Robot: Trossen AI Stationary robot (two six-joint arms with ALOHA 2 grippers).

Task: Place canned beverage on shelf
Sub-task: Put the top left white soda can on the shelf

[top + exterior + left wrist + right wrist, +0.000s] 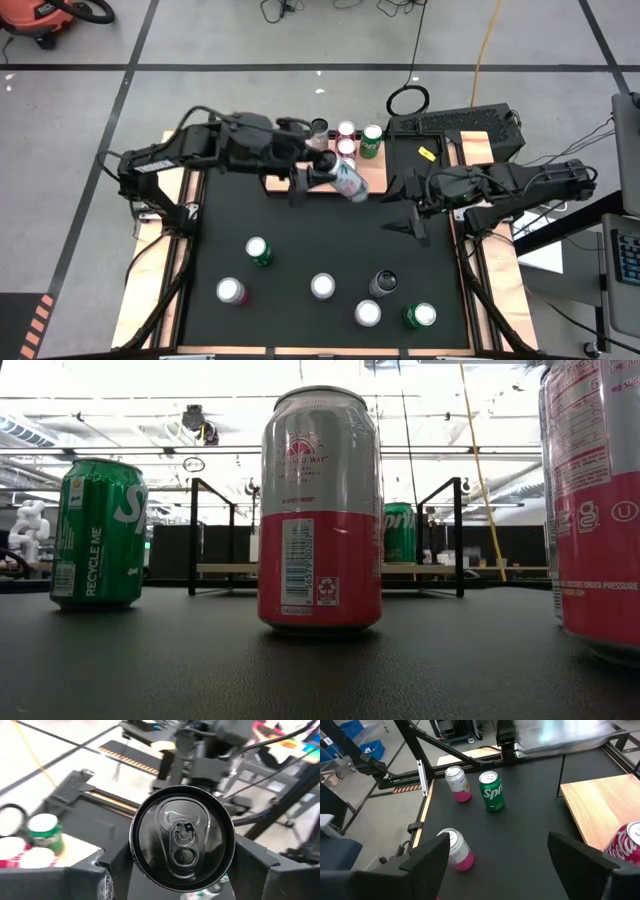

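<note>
The left gripper (335, 178) pinches a silver and pink drink can (348, 182) between its 2 dark fingers (87, 877). The can lies on its side in the air, just in front of the flat light-brown wooden shelf (280, 184) at the far end of the black mat (300, 240). The left wrist view shows what the high view cannot: the round black top of this can, with its pull tab, faces the camera and sits snug between the fingers.

The right gripper (408, 212) has its jaws spread wide and holds nothing. It hangs over the mat, near the right side of the shelf. In the right wrist view its 2 dark fingers (427, 857) stand far apart over bare mat.

On the shelf stand 5 cans: a dark can (320, 128), 3 red and white cans (346, 131), and a green can (372, 140).

The high view shows 6 more cans standing on the near part of the mat. They are a green can near the middle (259, 251), a pink can on the left (231, 291), a silver-topped can (322, 286), a dark grey can (383, 283), another silver-topped can (367, 313) and a green can at the right (420, 316).

The low view shows no gripper. It shows the labels close up: a tall silver and pink can (320, 510) in the middle and a green can (98, 532) to its left.
</note>
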